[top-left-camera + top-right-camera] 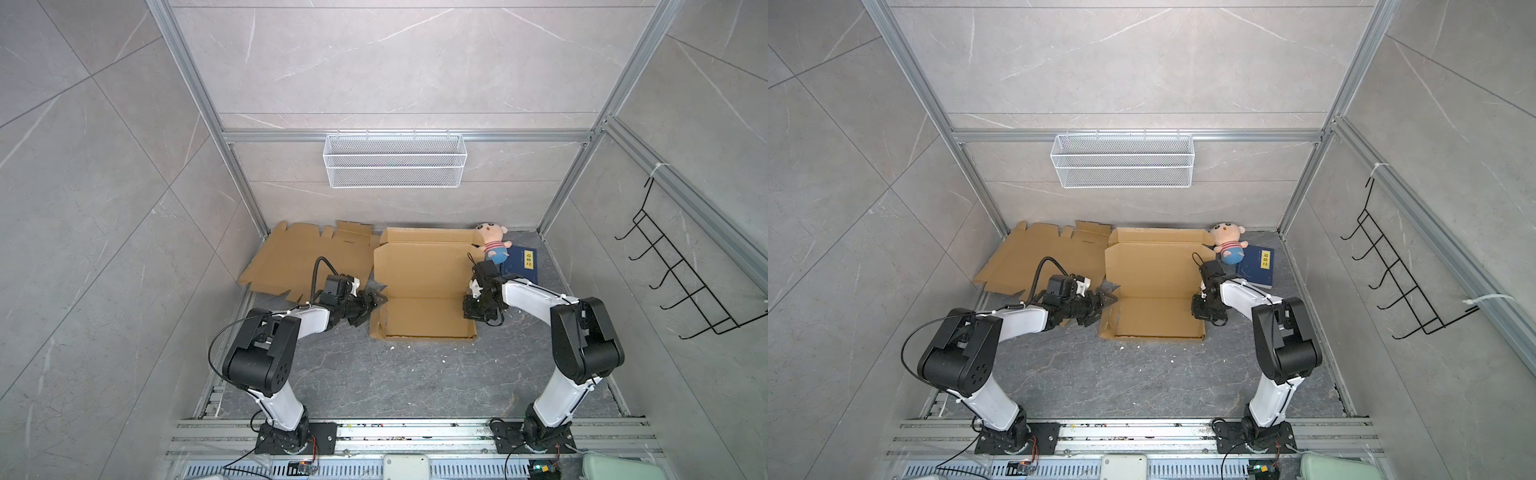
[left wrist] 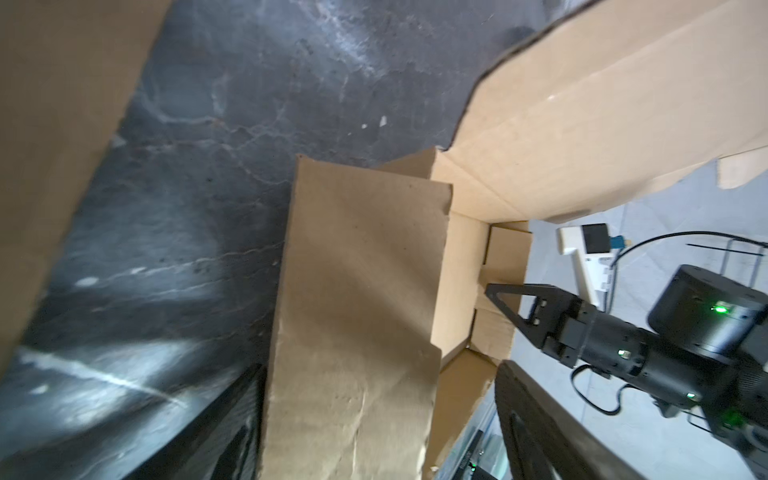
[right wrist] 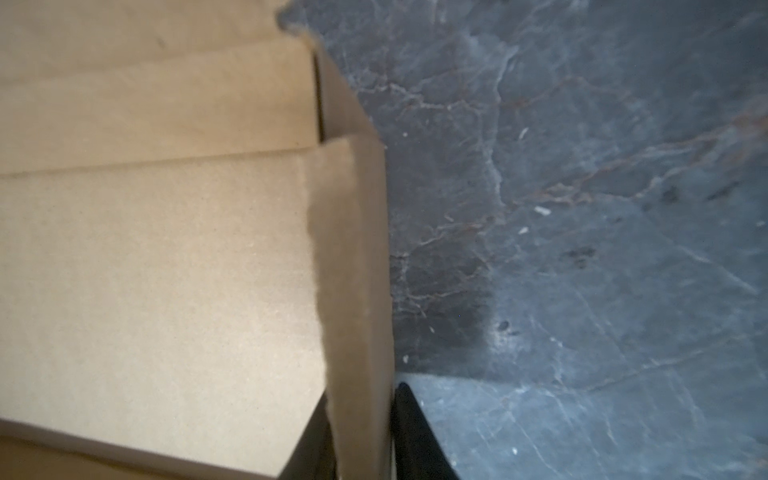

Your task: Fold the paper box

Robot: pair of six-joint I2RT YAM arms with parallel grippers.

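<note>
The paper box (image 1: 424,270) (image 1: 1154,270) is a brown cardboard mailer lying partly folded on the dark floor, with its lid panel laid back. My left gripper (image 1: 376,300) (image 1: 1106,300) is at the box's left edge. In the left wrist view its jaws are open wide around the raised left side flap (image 2: 357,311). My right gripper (image 1: 471,316) (image 1: 1200,313) points down at the box's right edge. There it is part open around the upright right side wall (image 3: 357,291), with one dark finger (image 3: 415,436) on each side.
A flat unfolded cardboard sheet (image 1: 307,257) lies left of the box, under my left arm. A plush doll (image 1: 492,243) and a blue book (image 1: 521,264) sit at the back right. A white wire basket (image 1: 395,160) hangs on the back wall and a black hook rack (image 1: 681,282) on the right wall.
</note>
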